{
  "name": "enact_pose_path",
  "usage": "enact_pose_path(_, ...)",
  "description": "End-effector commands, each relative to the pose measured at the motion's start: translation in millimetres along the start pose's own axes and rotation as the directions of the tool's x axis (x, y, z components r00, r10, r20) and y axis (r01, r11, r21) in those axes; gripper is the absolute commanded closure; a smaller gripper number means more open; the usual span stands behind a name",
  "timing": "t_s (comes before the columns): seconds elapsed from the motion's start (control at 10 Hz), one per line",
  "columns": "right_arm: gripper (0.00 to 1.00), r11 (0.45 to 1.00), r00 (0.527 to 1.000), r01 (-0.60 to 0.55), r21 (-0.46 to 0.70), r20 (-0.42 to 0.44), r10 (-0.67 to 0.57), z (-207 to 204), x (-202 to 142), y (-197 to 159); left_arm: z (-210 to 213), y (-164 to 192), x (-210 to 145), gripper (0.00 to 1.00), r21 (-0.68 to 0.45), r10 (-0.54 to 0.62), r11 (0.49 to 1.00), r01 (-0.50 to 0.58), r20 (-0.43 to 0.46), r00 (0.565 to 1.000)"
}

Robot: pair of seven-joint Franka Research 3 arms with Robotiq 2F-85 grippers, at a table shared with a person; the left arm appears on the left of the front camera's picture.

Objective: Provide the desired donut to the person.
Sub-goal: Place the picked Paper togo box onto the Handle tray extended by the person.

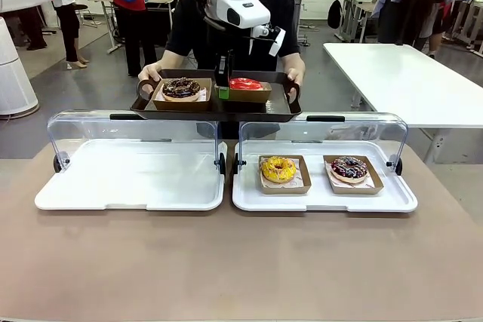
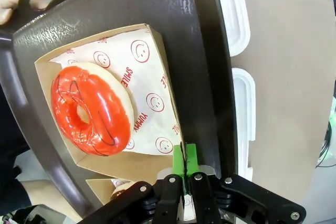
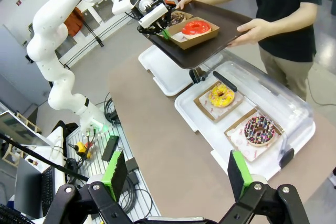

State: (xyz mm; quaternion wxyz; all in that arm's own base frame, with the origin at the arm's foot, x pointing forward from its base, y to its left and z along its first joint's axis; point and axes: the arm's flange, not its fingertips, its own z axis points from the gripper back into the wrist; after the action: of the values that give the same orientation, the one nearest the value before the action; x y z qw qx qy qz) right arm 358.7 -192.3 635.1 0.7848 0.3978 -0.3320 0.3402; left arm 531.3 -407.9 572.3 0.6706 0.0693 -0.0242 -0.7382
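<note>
Brown tabletop (image 1: 226,262) carries two white display trays with clear hinged lids raised. The left display tray (image 1: 128,179) is bare inside; the right display tray (image 1: 324,190) holds a yellow donut (image 1: 278,169) and a sprinkled purple donut (image 1: 349,167), each in a brown paper boat.

At 12 o'clock beyond the displays, the person (image 1: 226,28) holds a dark serving tray (image 1: 219,107) by both handles, above the far edge of the table. On it sit a chocolate donut (image 1: 181,87) at 9 o'clock and the red donut (image 1: 245,84) in its paper boat (image 2: 152,93), just beside each other.

Left gripper (image 2: 184,163) has fingers pressed together, pinching the near edge of the red donut's boat; green pads clamp the cardboard lip, and the boat is tilted, that edge held up off the serving tray.

Right gripper (image 3: 178,174) is spread wide, holding nothing, high over the table's near side.

Front half of the tabletop is open. A white table (image 1: 407,81) stands at 2 o'clock, with bystanders farther back in the room.
</note>
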Motion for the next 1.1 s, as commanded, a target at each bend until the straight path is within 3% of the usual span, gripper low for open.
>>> enact_pose_path(0.0, 0.0, 1.0, 1.0, -0.006, 0.012, 0.022, 0.006, -0.9, 0.2, 0.6, 2.0, 15.2, 5.0, 0.99, -0.008, 0.001, 1.0, 0.0, 0.022, 1.0)
enact_pose_path(0.1, 0.0, 1.0, 1.0, -0.006, 0.012, 0.022, 0.006, -0.9, 0.2, 0.6, -1.3, 16.5, 3.5, 0.99, 0.0, -0.007, 1.0, 0.007, 0.031, 0.999)
enact_pose_path(0.2, 0.0, 1.0, 1.0, -0.006, 0.012, 0.022, 0.006, -0.9, 0.2, 0.6, -2.0, 16.4, 1.9, 0.39, 0.007, -0.031, 1.0, 0.031, 0.044, 0.999)
enact_pose_path(0.3, 0.0, 1.0, 1.0, -0.006, 0.012, 0.022, 0.006, -0.9, 0.2, 0.6, -1.6, 17.3, 0.9, 0.39, 0.01, -0.034, 0.999, 0.034, 0.048, 0.998)
enact_pose_path(0.4, 0.0, 1.0, 1.0, -0.006, 0.012, 0.022, 0.006, -0.9, 0.2, 0.6, -1.9, 18.6, 0.1, 0.0, 0.008, -0.036, 0.999, 0.035, 0.043, 0.998)
enact_pose_path(0.5, 0.0, 1.0, 1.0, -0.006, 0.012, 0.022, 0.006, -0.9, 0.2, 0.6, -2.0, 17.3, -1.8, 0.36, 0.009, -0.032, 0.999, 0.032, 0.043, 0.999)
enact_pose_path(0.6, 0.0, 1.0, 1.0, -0.006, 0.012, 0.022, 0.006, -0.9, 0.2, 0.6, -2.1, 16.5, -2.9, 0.0, 0.009, -0.032, 0.999, 0.032, 0.043, 0.999)
enact_pose_path(1.0, 0.0, 1.0, 1.0, -0.006, 0.012, 0.022, 0.006, -0.9, 0.2, 0.6, 2.6, 16.1, -4.4, 0.0, 0.011, -0.029, 1.0, 0.029, 0.043, 0.999)
